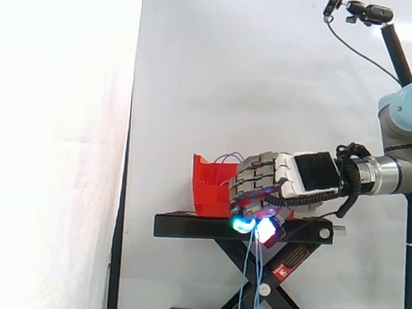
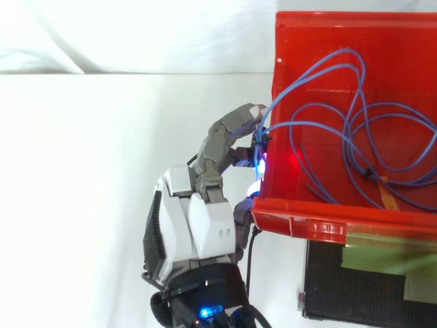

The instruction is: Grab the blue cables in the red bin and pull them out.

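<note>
The red bin (image 1: 207, 186) stands on the black stand (image 1: 187, 227). Several loops of thin blue cable (image 2: 355, 130) lie inside the bin (image 2: 300, 222), and two strands run over its left wall. My hand (image 2: 194, 219) is just outside that wall, fingers curled round those strands. In the side view the hand (image 1: 260, 179) is in front of the bin, with its glowing fingertips (image 1: 242, 225) down at the stand's top edge. Blue cable strands (image 1: 247, 283) hang from the hand down past the stand. Small cable loops (image 1: 228, 157) rise above the bin's rim.
The stand is a scissor lift with crossed legs (image 1: 283, 271) under it. A camera on a black pole (image 1: 362, 10) stands at the upper right. A white curtain (image 1: 52, 152) hangs behind and to the left. Tape (image 2: 382, 260) covers the stand's top next to the bin.
</note>
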You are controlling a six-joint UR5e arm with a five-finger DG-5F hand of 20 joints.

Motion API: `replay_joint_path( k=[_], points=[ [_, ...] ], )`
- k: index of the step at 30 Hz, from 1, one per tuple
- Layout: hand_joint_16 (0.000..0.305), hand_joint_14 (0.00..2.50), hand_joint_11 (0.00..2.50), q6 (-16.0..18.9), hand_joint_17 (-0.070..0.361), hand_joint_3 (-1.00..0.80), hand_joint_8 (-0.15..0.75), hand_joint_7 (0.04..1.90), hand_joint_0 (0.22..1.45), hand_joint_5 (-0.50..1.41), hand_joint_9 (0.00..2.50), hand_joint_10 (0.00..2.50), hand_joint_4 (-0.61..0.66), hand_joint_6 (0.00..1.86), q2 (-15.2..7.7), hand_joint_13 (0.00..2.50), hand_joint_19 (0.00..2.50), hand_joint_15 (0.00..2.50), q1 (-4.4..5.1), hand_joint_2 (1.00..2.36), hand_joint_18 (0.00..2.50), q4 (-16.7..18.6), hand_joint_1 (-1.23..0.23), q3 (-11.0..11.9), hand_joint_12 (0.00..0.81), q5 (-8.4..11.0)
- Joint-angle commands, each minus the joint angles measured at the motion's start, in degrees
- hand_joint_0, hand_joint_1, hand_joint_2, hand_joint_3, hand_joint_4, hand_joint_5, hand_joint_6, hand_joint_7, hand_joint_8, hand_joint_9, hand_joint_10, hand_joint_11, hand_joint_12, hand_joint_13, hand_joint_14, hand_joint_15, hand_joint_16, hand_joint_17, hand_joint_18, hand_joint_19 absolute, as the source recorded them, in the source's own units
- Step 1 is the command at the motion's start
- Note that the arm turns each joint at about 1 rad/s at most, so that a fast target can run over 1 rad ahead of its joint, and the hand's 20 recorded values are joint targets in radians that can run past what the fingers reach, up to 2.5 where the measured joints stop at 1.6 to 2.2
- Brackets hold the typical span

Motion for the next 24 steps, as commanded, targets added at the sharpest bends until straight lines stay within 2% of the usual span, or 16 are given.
replay_joint_path(
  k=[1, 14, 24],
  points=[
    [0.044, 0.02, 0.55, 0.0, 0.098, -1.0, 0.284, 0.8, 0.87, 0.99, 0.79, 0.02, 0.19, 0.03, 0.0, 0.76, 0.61, 0.52, 0.0, 1.0, 0.56, -0.1, -0.85, 0.0, 0.342, 0.01],
    [0.043, 0.02, 0.55, 0.0, 0.096, -1.0, 0.282, 0.7, 0.9, 0.99, 0.8, 0.02, 0.18, 0.27, 0.0, 0.77, 0.61, 0.51, 0.0, 1.0, 0.58, -0.5, -0.83, 0.0, 0.337, 0.01],
    [0.042, 0.02, 0.55, 0.3, 0.095, -1.0, 0.279, 0.68, 0.92, 1.0, 0.82, 0.02, 0.19, 0.37, 0.0, 0.77, 0.61, 0.51, 0.26, 1.0, 0.58, -2.5, -0.81, 0.0, 0.336, 1.33]
  ],
)
